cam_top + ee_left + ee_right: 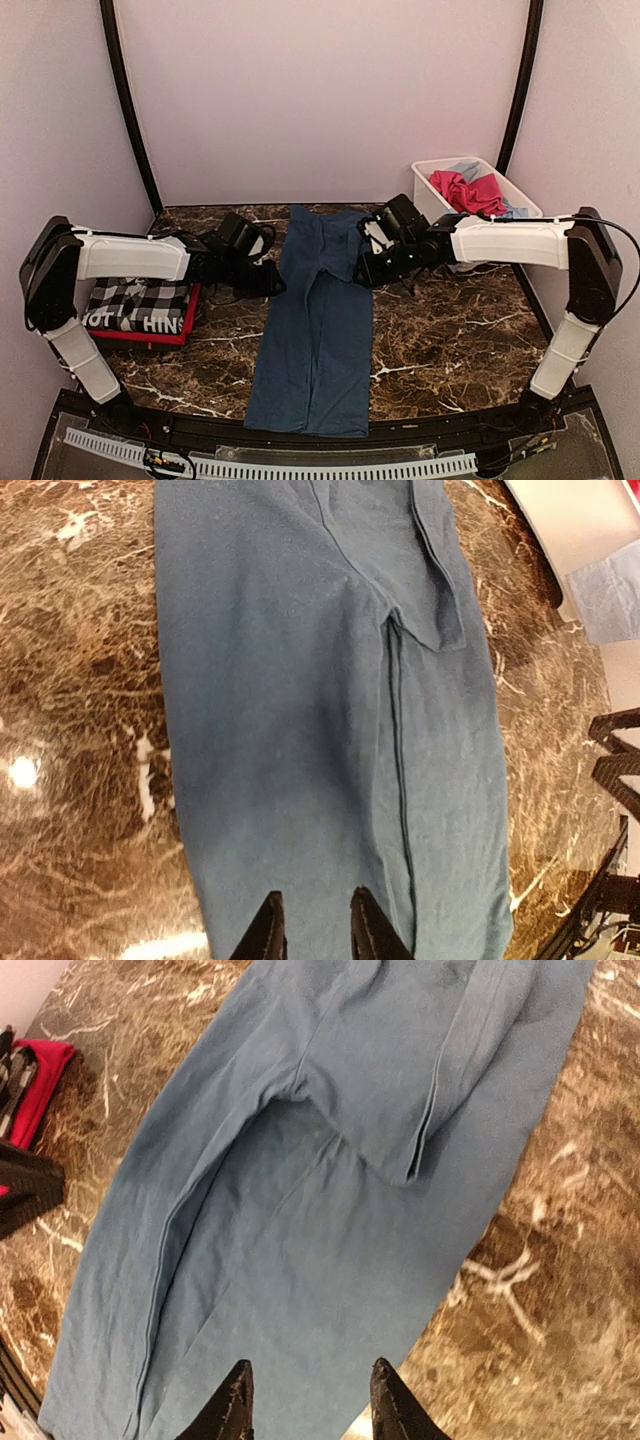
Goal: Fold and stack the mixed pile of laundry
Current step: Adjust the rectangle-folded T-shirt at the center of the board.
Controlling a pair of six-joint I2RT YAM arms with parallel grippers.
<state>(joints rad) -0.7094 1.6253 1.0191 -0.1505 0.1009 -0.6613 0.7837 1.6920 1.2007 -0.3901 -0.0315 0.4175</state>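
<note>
A blue garment point(315, 320), trouser-like, lies flat lengthwise down the middle of the marble table, with a flap folded over near its far end point(400, 1110). My left gripper point(266, 281) is at its left edge, open and empty, the fingers hovering over the cloth point(314, 900). My right gripper point(369, 268) is at its right edge, open and empty over the cloth's border point(312, 1365). A folded black-and-white checked piece point(140, 303) with white lettering lies on a folded red piece point(150, 337) at the left. Pink point(468, 190) and light blue point(465, 170) pieces lie in the tub.
The white plastic tub point(432, 168) stands at the back right, behind my right arm; its corner shows in the left wrist view point(580, 520). The table's black front rail point(320, 440) runs along the near edge. The folded stack's red edge shows in the right wrist view point(40, 1075).
</note>
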